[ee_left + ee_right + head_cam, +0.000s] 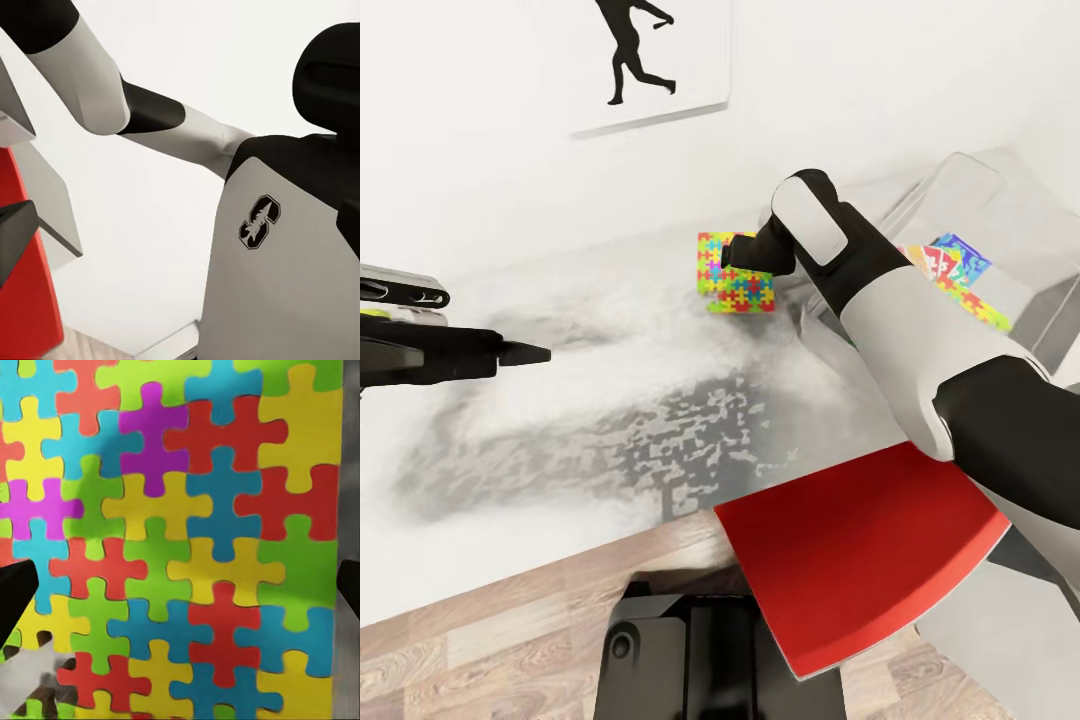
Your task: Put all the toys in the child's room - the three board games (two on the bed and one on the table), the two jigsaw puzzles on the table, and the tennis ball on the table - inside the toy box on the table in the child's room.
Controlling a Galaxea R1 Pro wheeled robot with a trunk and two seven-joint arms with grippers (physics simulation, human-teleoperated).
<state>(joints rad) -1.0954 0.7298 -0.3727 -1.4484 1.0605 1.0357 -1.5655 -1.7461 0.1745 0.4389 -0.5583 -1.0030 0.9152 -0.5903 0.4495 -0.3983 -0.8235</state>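
The right gripper (pixel 745 255) is extended forward over the table (pixel 590 330), positioned directly above the near edge of a jigsaw puzzle (pixel 735 275) that lies flat on the pale tabletop, close to the wall. In the right wrist view the jigsaw puzzle (pixel 180 540) spans nearly the whole frame, and the two dark fingertips (pixel 15 592) appear at opposite edges of the picture with the puzzle surface between them. The jaws are spread wide and no pad touches the puzzle. Whether the fingers stand just above the surface or slightly higher cannot be determined.

To the right of the right forearm, the toy box (pixel 980 200) stands on the table, its pale grey walls partly hidden by the arm. Inside it, a second puzzle-patterned piece (pixel 975 300) and a colourful printed board game (pixel 950 258) are visible, lying tilted against each other.

The left gripper (pixel 510 352) is held out at the left side of the head view, above the tabletop and well apart from the puzzle. Its fingertips are spread wide apart and hold nothing.

A red flat panel (pixel 860 545) lies at the near table edge below the right arm. A framed picture (pixel 645 60) with a black running figure hangs on the wall above the table
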